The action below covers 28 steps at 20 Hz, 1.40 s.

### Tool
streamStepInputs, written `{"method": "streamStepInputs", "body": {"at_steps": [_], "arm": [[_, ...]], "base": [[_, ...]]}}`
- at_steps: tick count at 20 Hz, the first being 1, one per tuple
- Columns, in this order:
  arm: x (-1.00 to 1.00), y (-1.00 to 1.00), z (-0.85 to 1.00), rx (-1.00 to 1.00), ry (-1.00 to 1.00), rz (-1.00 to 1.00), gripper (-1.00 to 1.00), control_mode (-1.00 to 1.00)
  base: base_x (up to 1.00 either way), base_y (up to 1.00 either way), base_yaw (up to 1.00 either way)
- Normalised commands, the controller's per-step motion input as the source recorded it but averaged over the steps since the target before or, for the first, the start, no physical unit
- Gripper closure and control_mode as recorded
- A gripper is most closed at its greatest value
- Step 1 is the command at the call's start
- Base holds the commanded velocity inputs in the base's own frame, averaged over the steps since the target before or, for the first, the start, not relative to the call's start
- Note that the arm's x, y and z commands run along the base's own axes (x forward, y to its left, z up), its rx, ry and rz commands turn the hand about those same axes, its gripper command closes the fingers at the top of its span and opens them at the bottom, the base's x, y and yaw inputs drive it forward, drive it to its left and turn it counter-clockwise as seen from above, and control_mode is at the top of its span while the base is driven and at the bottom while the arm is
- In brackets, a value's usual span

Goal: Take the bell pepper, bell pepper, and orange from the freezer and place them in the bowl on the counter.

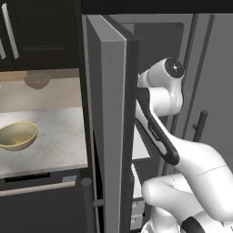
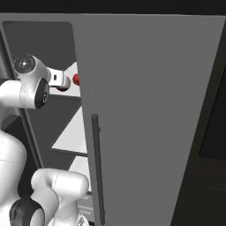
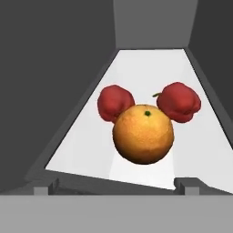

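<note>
Inside the freezer (image 1: 150, 41), the arm reached onto a white shelf (image 3: 150, 68) with its gripper (image 3: 117, 185) spread wide and nothing between the two dark fingertips (image 3: 187, 185). Just ahead of them sat the orange (image 3: 143, 134), nearest the hand, a small green stem dot on top. Behind it stood the two bell peppers — one (image 3: 113, 103) to its left and one (image 3: 179, 102) to its right in the hand view, each partly hidden by the orange and close against it, though whether they touched it could not be told. From the right base view, a bit of red pepper (image 2: 76, 79) showed past the edge of the closed right-hand door (image 2: 145, 119), beside the robot's wrist.

Out on the marbled counter (image 1: 59, 136), left of the door, lay the pale-yellow bowl (image 1: 17, 135) — well apart from the fruit. Its duller reflection showed in the backsplash farther back.
</note>
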Motion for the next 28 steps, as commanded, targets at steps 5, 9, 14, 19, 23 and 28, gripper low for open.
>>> {"method": "streamStepInputs", "body": {"at_steps": [5, 9, 14, 19, 23, 28], "arm": [[0.29, 0.0, 0.0, 0.02, 0.07, 0.0, -1.0, -1.0], [0.22, 0.0, -0.05, 0.0, 0.04, 0.0, -1.0, -1.0], [0.15, 0.0, -0.11, 0.0, 0.08, -0.06, -1.0, -1.0], [0.13, 0.0, -0.06, 0.0, 0.17, -0.13, -1.0, -1.0], [0.22, 0.0, -0.11, 0.0, 0.12, -0.05, -1.0, -1.0], [0.23, 0.0, -0.09, 0.0, 0.14, 0.0, -1.0, -1.0]], "base": [[0.0, 0.0, 0.0], [0.0, 0.0, 0.0], [0.0, 0.0, 0.0], [0.0, 0.0, 0.0], [0.0, 0.0, 0.0], [0.0, 0.0, 0.0]]}}
